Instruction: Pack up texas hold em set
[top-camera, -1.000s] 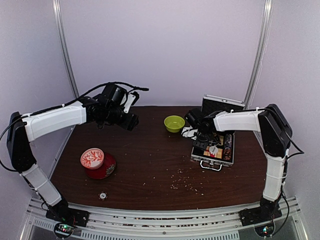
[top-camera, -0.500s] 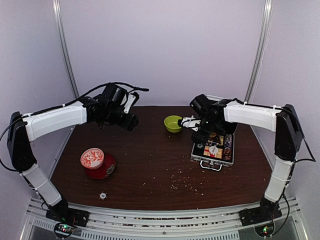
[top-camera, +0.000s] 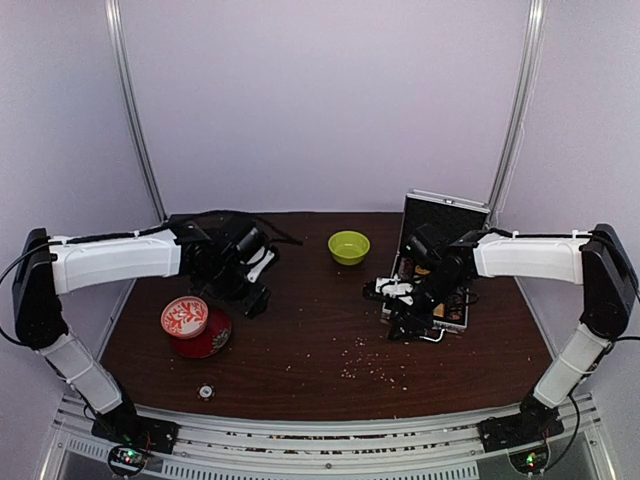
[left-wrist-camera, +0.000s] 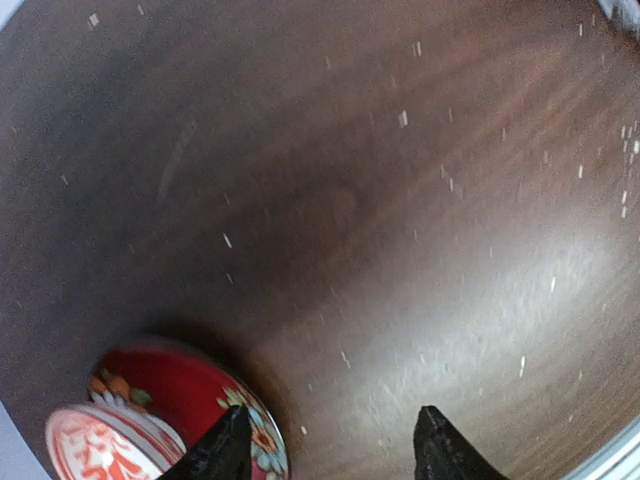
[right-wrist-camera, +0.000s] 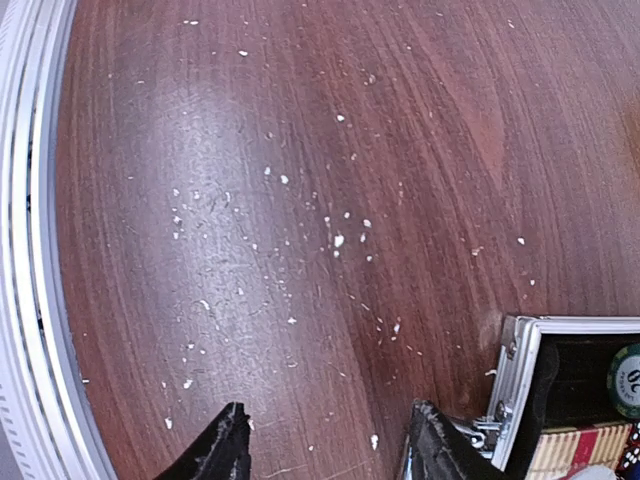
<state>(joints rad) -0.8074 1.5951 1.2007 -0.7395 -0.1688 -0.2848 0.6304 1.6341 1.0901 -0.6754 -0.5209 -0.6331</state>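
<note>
The silver case (top-camera: 458, 312) lies open at the right of the table, its lid (top-camera: 447, 214) standing upright behind it. My right gripper (top-camera: 400, 322) hovers at the case's front left corner. In the right wrist view it (right-wrist-camera: 330, 435) is open and empty over bare wood, with the case's metal corner (right-wrist-camera: 520, 365) and a green chip (right-wrist-camera: 628, 375) just to its right. My left gripper (top-camera: 255, 298) is low, right of the red patterned tin (top-camera: 186, 318). In the left wrist view it (left-wrist-camera: 335, 445) is open and empty beside that tin (left-wrist-camera: 165, 395). One small round chip (top-camera: 206, 391) lies near the front left.
A lime-green bowl (top-camera: 348, 246) stands at the back centre, left of the case. Pale crumbs (top-camera: 372, 372) are scattered over the wood in front of the case. The white frame rail (right-wrist-camera: 30, 250) runs along the table's near edge.
My left arm has come down from a raised pose to just above the table by the tin. My right arm swung from beside the bowl to the case's front left corner.
</note>
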